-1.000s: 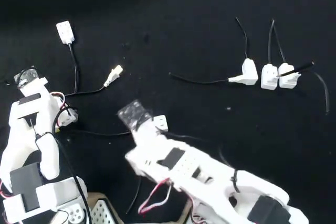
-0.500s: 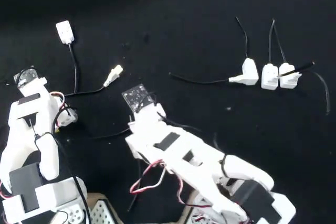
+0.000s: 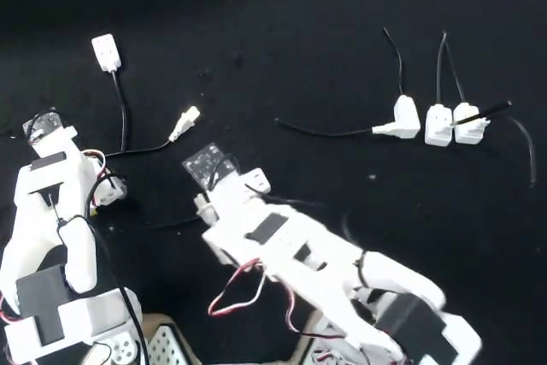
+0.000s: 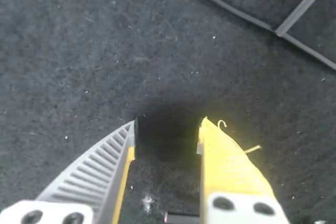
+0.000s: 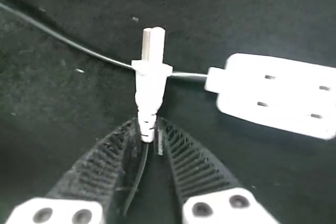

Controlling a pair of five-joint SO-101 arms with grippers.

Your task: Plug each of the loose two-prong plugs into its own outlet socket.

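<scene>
Black cloth covers the counter [image 3: 308, 32]. The right claw [image 5: 148, 129] is clenched on the ribbed tail of a white two-prong plug [image 5: 149, 85], whose prongs point away from the claw. A white rectangular outlet socket block [image 5: 273, 95] lies just beside the plug, apart from its prongs. The left claw [image 4: 167, 129] hangs released, jaws apart over bare cloth, near a thin black cable [image 4: 236, 11]. Toward the far side, a cream two-prong plug [image 3: 184, 123] lies loose, well apart from a small white outlet socket [image 3: 105, 51].
</scene>
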